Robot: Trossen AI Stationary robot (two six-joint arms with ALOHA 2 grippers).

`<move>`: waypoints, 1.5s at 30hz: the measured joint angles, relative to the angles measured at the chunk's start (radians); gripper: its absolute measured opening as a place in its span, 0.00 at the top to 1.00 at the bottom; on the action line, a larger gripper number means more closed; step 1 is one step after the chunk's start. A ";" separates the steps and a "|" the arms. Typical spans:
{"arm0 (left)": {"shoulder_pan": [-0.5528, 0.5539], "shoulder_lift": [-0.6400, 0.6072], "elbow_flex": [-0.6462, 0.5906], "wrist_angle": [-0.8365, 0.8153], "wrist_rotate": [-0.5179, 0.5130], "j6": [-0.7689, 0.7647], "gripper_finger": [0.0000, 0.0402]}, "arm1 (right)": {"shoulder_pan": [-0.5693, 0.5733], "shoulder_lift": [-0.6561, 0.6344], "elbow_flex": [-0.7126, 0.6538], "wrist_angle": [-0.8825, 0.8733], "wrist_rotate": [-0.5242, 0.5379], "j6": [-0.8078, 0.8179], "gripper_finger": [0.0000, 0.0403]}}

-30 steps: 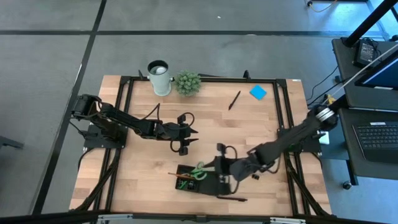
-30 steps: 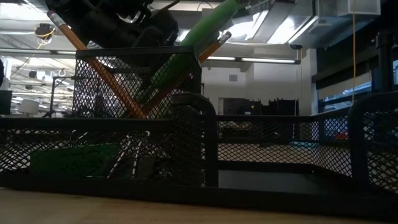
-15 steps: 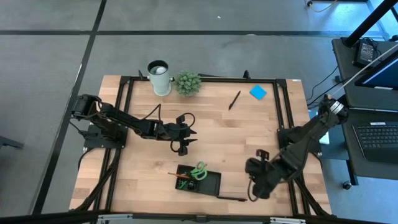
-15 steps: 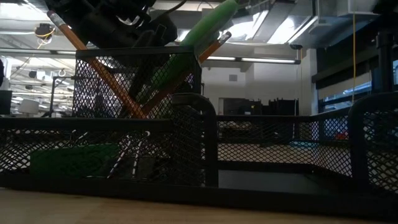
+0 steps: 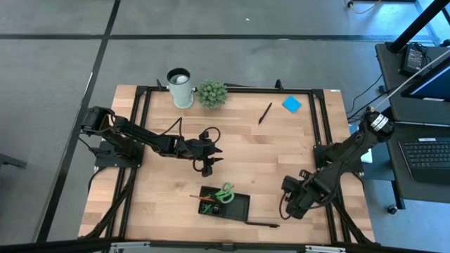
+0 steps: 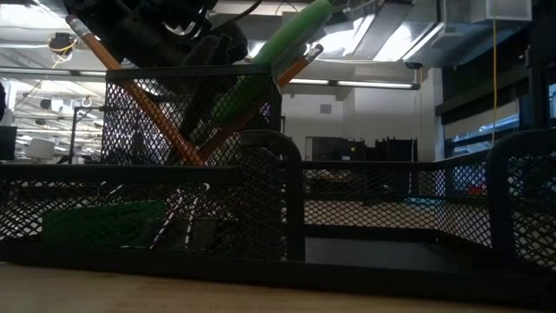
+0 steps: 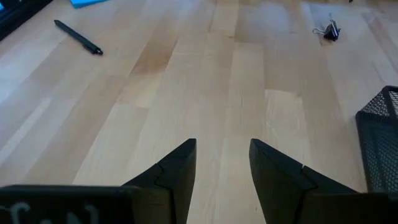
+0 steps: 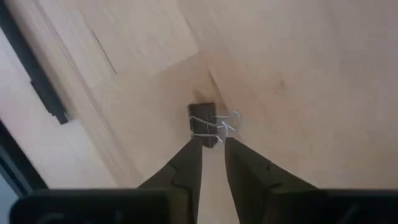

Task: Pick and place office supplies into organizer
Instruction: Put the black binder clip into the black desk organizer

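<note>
Right gripper [image 5: 290,206] has swung from over the organizer [image 5: 239,208] out to its 3 o'clock, fingers now part open above a binder clip [image 8: 203,125]; pickup looks underway. Left gripper [image 5: 209,163] waits mid-table, fingers apart. Organizer holds green scissors [image 5: 224,192] and 2 orange pencils [image 5: 205,198].

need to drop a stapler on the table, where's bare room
Bare wood lies between the black pen and the organizer, and in the near-left corner. Crowded: around the left gripper, and the right gripper at a binder clip.
</note>
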 joint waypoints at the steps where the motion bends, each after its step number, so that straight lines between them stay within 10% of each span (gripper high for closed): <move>1: 0.000 0.000 0.000 0.000 0.000 0.000 0.64 | 0.000 0.000 -0.019 0.031 -0.006 0.000 0.82; 45: 0.000 0.000 0.000 0.001 0.000 -0.128 0.64 | -0.023 0.000 -0.144 0.214 -0.007 0.096 0.58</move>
